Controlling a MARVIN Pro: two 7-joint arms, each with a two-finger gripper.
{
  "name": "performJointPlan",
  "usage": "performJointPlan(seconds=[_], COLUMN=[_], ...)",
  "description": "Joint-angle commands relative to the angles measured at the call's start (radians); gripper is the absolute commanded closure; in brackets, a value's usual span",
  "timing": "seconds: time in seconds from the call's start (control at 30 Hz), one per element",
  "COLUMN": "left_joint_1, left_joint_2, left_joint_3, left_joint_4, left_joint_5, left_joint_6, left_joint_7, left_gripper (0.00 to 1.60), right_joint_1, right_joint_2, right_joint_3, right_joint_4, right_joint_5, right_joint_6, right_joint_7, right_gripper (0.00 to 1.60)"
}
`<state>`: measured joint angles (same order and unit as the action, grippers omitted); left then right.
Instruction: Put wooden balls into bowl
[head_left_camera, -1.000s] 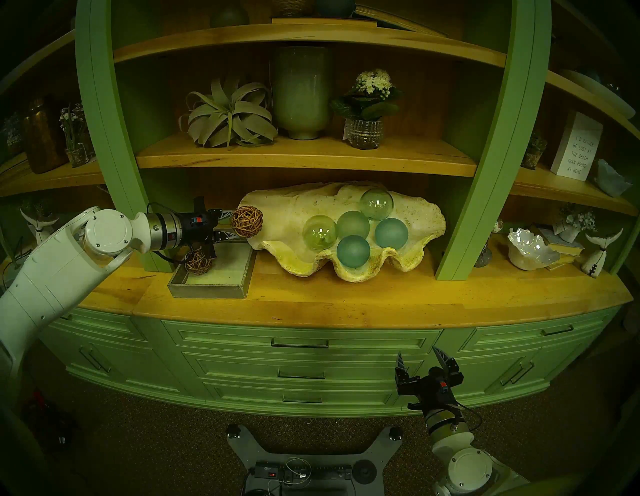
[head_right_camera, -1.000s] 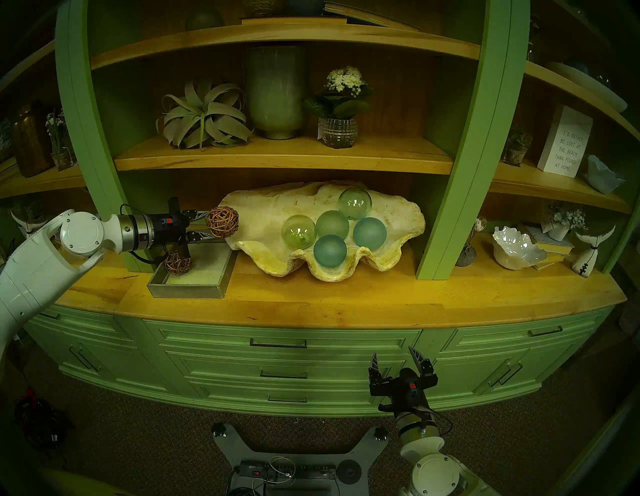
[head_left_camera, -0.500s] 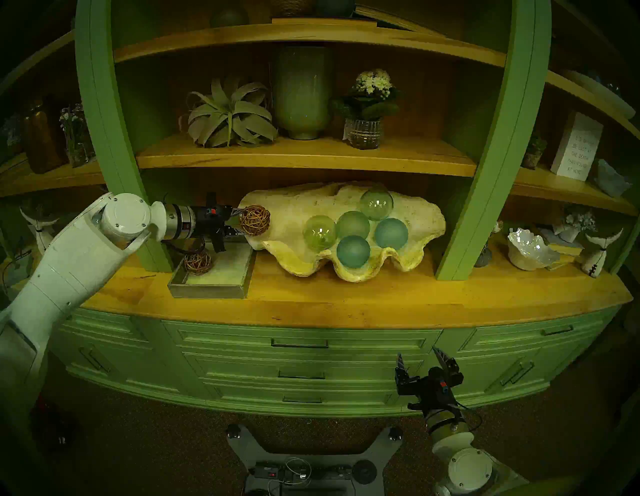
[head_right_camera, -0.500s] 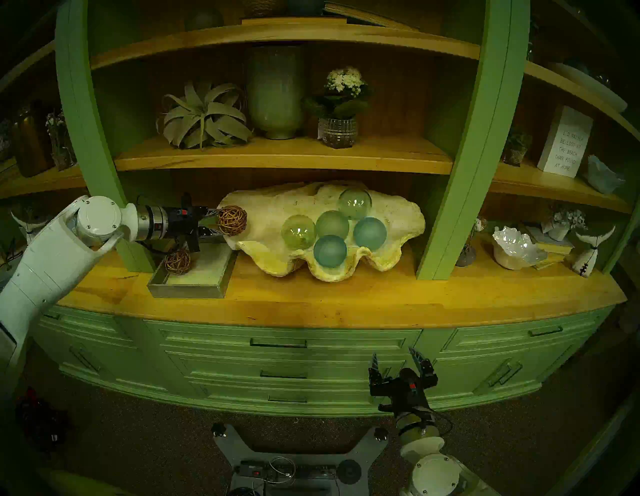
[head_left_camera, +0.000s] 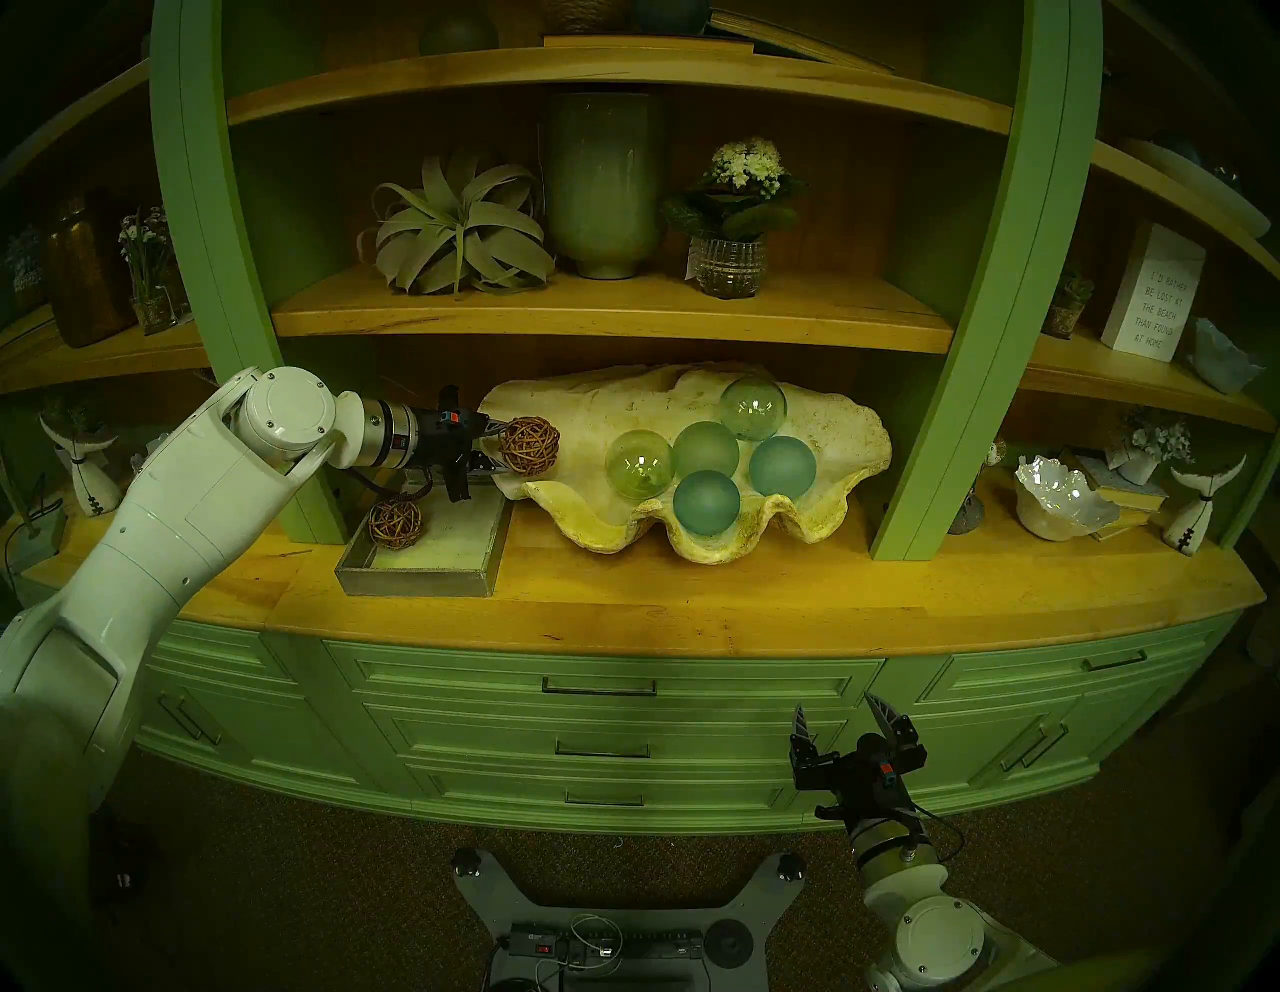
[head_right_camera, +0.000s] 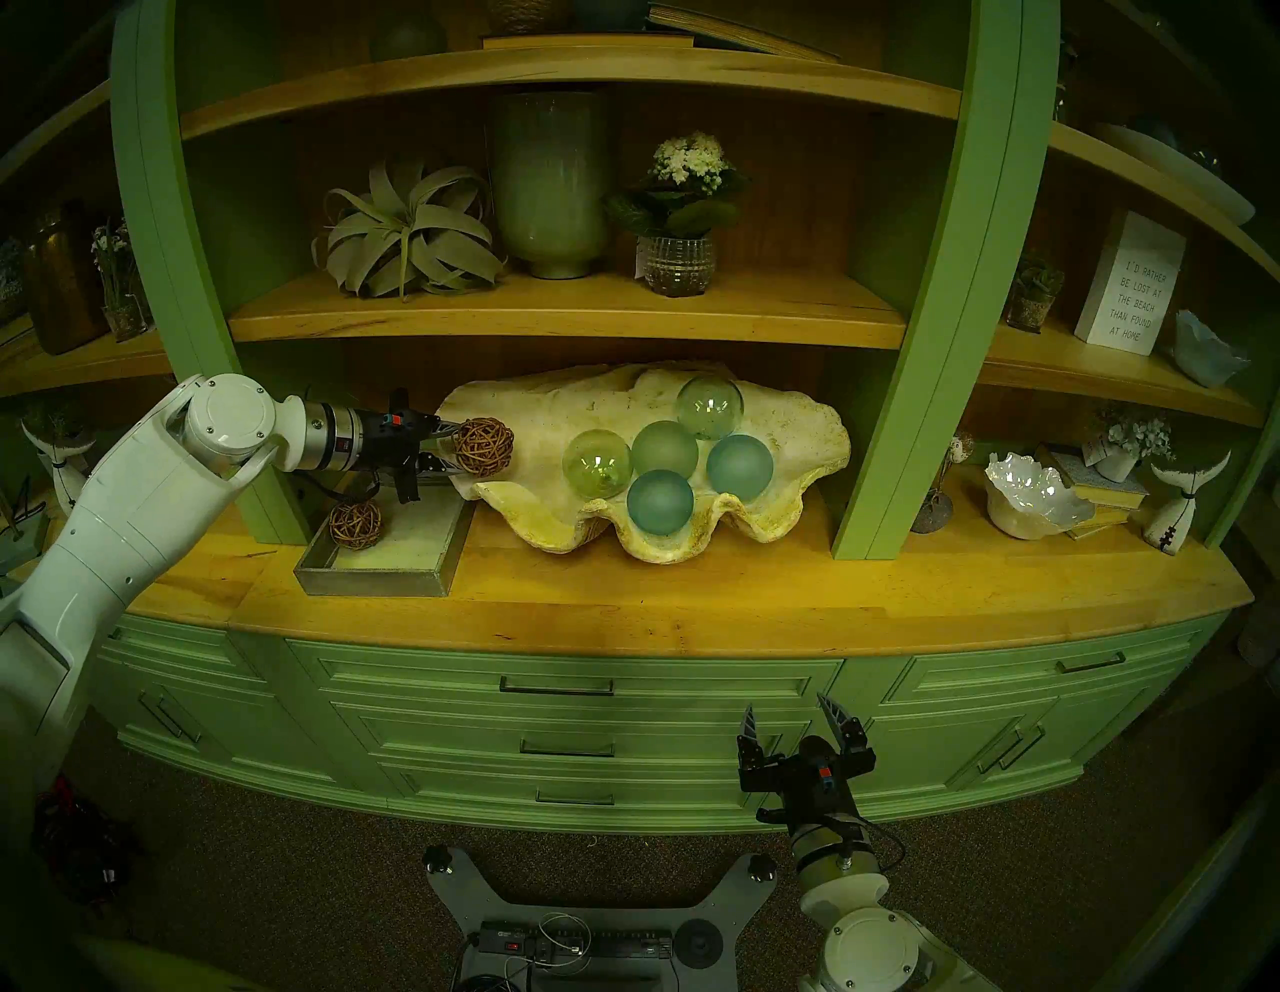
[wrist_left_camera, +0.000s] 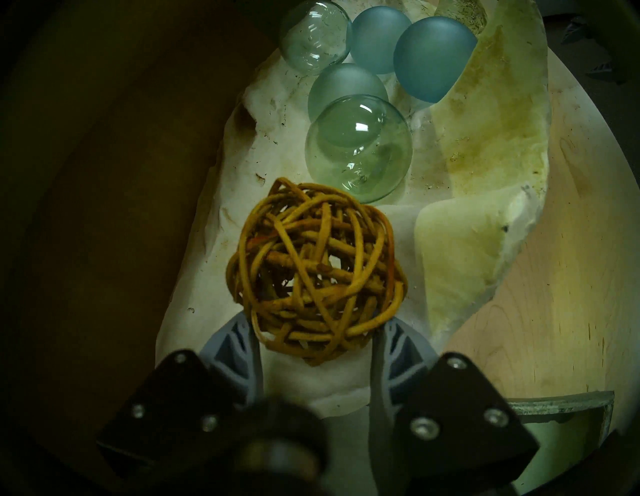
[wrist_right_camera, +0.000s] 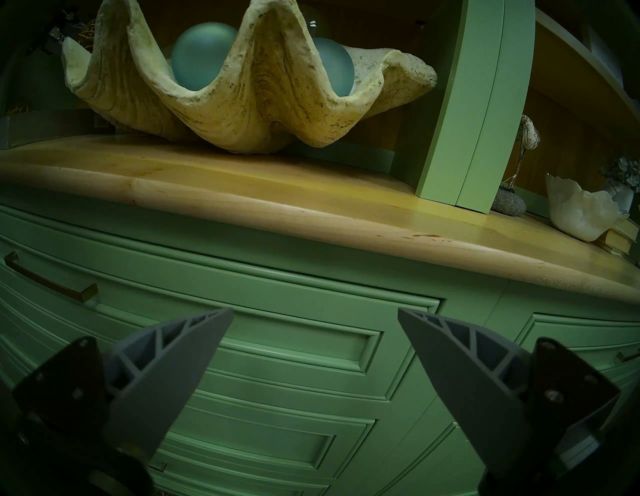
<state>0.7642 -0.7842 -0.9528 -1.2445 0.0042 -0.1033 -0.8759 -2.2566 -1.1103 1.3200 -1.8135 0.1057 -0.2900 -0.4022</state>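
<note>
My left gripper (head_left_camera: 509, 447) is shut on a brown woven rattan ball (head_left_camera: 529, 445) and holds it over the left end of the big cream clam-shell bowl (head_left_camera: 589, 415). In the left wrist view the ball (wrist_left_camera: 317, 272) sits between the two grey fingers (wrist_left_camera: 239, 341), above the bowl's white inside (wrist_left_camera: 221, 221). The second rattan ball (head_left_camera: 395, 524) lies in the grey tray (head_left_camera: 422, 578) left of the bowl. My right gripper (head_left_camera: 838, 717) is open and empty, low in front of the drawers, far from the bowl.
Several green and blue glass spheres (head_left_camera: 706, 502) fill the bowl's middle and right. A wooden shelf (head_left_camera: 609, 322) hangs close above the bowl. Green posts (head_left_camera: 970, 388) flank it. A small white ruffled bowl (head_left_camera: 1063, 495) stands at the right.
My left arm has carried the rattan ball to the right, from above the tray's far edge to over the bowl's left end. The right arm has not moved.
</note>
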Motion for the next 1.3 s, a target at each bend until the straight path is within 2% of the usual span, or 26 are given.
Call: performJointPlan(seconds=[0.0, 0.1, 0.13, 0.2, 0.37, 0.4, 0.47, 0.5, 0.53, 0.57, 0.6, 0.93, 1.27], left_joint_1=[-0.117, -0.124, -0.129, -0.134, -0.144, -0.145, -0.146, -0.146, -0.146, -0.145, -0.144, -0.126, -0.092], left_joint_2=[-0.066, -0.077, -0.079, -0.083, -0.092, -0.093, -0.093, -0.092, -0.09, -0.088, -0.086, -0.057, 0.024], left_joint_3=[-0.006, -0.008, -0.005, -0.005, -0.007, -0.008, -0.008, -0.008, -0.009, -0.01, -0.01, -0.017, -0.047], left_joint_4=[0.038, 0.056, 0.064, 0.08, 0.112, 0.12, 0.128, 0.129, 0.13, 0.129, 0.128, 0.093, 0.007], left_joint_5=[0.022, 0.037, 0.04, 0.05, 0.063, 0.067, 0.07, 0.073, 0.074, 0.076, 0.078, 0.09, 0.067], left_joint_6=[-0.015, -0.022, -0.026, -0.03, -0.048, -0.056, -0.065, -0.069, -0.073, -0.076, -0.078, -0.101, -0.111], left_joint_7=[-0.015, -0.026, -0.03, -0.032, -0.045, -0.052, -0.062, -0.063, -0.069, -0.071, -0.074, -0.094, -0.115], left_gripper=[1.41, 1.26, 1.07, 0.92, 0.85, 0.79, 0.56, 0.29, 0.22, 0.07, 0.01, 0.0, 0.0], right_joint_1=[0.006, 0.005, 0.005, 0.005, 0.004, 0.004, 0.004, 0.004, 0.004, 0.004, 0.004, 0.004, 0.004], right_joint_2=[0.0, 0.001, 0.001, 0.001, 0.001, 0.001, 0.001, 0.001, 0.001, 0.001, 0.001, 0.001, 0.001], right_joint_3=[0.003, 0.003, 0.003, 0.003, 0.003, 0.003, 0.004, 0.004, 0.004, 0.004, 0.004, 0.004, 0.003], right_joint_4=[-0.031, -0.032, -0.032, -0.032, -0.033, -0.033, -0.033, -0.034, -0.034, -0.034, -0.034, -0.035, -0.034], right_joint_5=[-0.001, -0.001, -0.001, -0.001, -0.001, -0.001, -0.001, -0.001, -0.001, -0.001, -0.001, -0.001, -0.001], right_joint_6=[-0.007, -0.007, -0.007, -0.006, -0.006, -0.006, -0.006, -0.006, -0.006, -0.006, -0.006, -0.005, -0.006], right_joint_7=[-0.001, -0.001, -0.001, -0.001, -0.001, -0.001, -0.001, -0.001, -0.001, -0.001, -0.001, -0.001, -0.001], right_gripper=[0.0, 0.0, 0.0, 0.0, 0.0, 0.0, 0.0, 0.0, 0.0, 0.0, 0.0, 0.0, 0.0])
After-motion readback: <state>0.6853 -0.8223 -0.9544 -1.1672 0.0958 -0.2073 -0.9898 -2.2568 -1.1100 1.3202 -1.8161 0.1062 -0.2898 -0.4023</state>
